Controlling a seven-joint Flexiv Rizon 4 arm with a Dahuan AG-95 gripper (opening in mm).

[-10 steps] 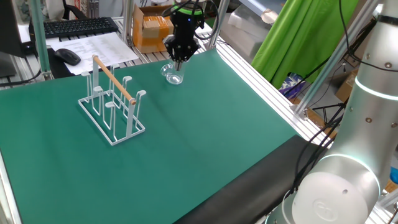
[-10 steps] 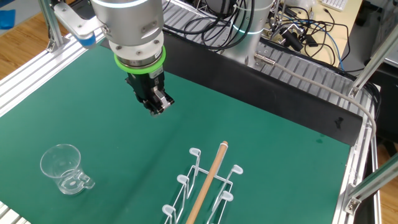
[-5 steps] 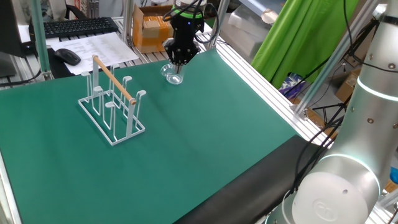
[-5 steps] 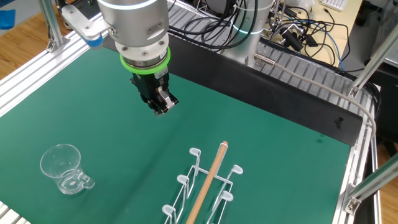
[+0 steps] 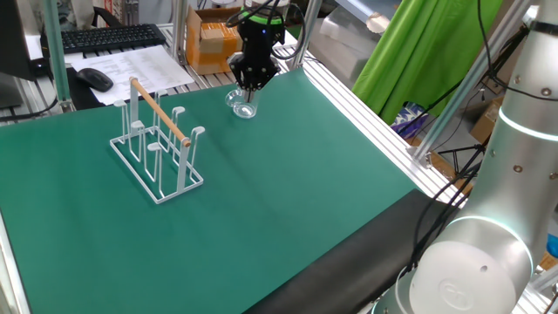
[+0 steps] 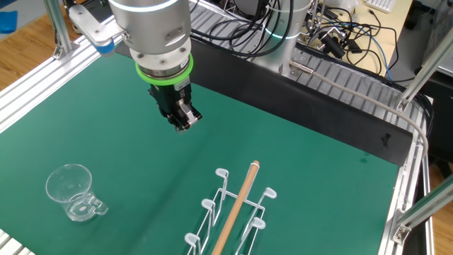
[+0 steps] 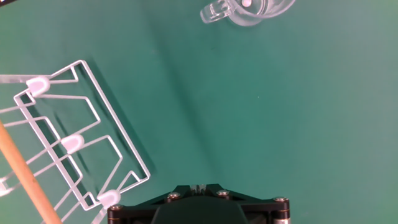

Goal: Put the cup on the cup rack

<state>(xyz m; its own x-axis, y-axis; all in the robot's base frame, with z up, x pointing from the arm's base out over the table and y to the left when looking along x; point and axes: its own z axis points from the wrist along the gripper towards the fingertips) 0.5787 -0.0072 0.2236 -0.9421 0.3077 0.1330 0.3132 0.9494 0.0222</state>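
The cup is a small clear glass mug standing upright on the green mat, its handle towards the rack side; it also shows near the mat's far edge and at the top of the hand view. The cup rack is white wire with a wooden rod on top, seen from above at the left. My gripper hangs above the mat between cup and rack, well apart from both, fingers shut with nothing held.
A keyboard, mouse and papers lie beyond the mat's far side, with a cardboard box behind the arm. Aluminium frame rails border the mat. Cables lie along the far edge.
The gripper has barely moved over the second. Cup and rack have not moved.
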